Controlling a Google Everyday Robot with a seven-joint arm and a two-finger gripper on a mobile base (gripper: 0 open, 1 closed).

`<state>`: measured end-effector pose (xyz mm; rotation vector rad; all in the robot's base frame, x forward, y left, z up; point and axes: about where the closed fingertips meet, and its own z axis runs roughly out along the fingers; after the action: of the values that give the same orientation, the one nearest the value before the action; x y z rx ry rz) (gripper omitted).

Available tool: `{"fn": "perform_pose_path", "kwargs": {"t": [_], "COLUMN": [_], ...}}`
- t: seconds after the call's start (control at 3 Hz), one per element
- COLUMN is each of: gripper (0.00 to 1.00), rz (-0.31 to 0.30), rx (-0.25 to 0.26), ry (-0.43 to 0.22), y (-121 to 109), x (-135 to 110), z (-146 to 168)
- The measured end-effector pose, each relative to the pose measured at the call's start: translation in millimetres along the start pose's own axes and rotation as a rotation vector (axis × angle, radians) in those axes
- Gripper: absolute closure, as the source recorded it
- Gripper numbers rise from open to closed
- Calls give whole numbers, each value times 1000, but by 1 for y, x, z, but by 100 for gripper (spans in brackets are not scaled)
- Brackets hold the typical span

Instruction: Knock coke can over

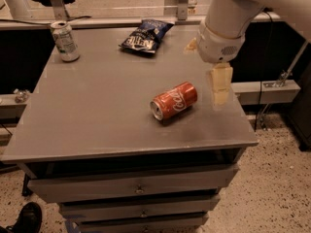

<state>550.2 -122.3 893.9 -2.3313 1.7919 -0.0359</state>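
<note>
Coke can: small red-orange aluminium soda can with white script lettering [174,101] — it lies on its side on the grey tabletop, right of centre and toward the front edge. Its silver top faces the front-left, its base points back-right, and a dark shadow sits just under it.

Gripper: cream-coloured two-finger gripper [219,84] hangs from the white, rounded wrist of the robot arm [224,24] at the upper right. It is raised over the right side of the table, near the right edge, apart from the coke can and touching nothing. It holds nothing; one pale finger shows pointing down, and the pair is spread wide open.

Table: flat grey top of a metal drawer cabinet [97,115], with grey drawer fronts stacked below its front edge.

Second can: silver-white can with green markings [64,41] stands upright at the back-left corner, well apart from the coke can.

Chip bag: dark blue crinkled snack bag [146,35] lies flat near the back edge, about mid-width — between the upright can and the arm.

Floor: speckled pale flooring to the right and below; a black shoe [26,218] shows at the bottom-left corner.
</note>
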Motion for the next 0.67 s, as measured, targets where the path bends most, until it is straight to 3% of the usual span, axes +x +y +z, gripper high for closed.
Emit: {"fn": "perform_pose_path", "kwargs": {"t": [0.33,0.67], "gripper": [0,0], "rz": [90,193], "rx": [74,161], "ry": [-150,-294], "y": [10,34], "x": [24,55], "z": [-39,-68]}}
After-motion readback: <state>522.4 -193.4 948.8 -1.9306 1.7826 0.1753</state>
